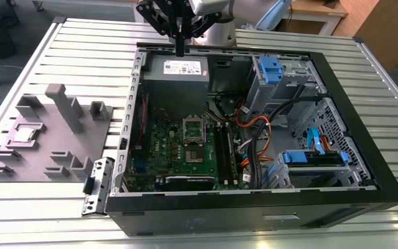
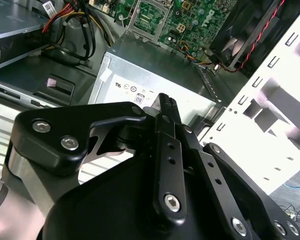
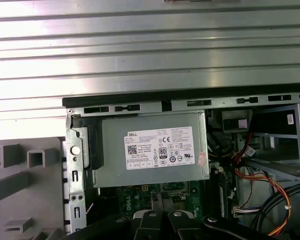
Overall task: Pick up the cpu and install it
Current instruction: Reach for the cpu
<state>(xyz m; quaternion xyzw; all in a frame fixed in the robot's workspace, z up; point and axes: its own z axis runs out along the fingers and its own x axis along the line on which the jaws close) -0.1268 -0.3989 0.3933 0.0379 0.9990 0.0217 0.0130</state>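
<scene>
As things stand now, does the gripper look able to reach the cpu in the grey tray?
Probably yes. The cpu lies uncovered in the tray, outside the computer case. The gripper, shut, hangs over the power supply. The tray's posts stand beside the cpu, not over it.

Power supply (image 3: 155,150) inside open case (image 3: 190,95), slatted table (image 3: 150,45).

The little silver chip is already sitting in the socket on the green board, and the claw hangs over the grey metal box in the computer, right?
Not quite. In the exterior view the cpu lies in the grey tray outside the case, on the exterior view's left, not in the socket. The gripper does hang over the grey metal box.
</scene>
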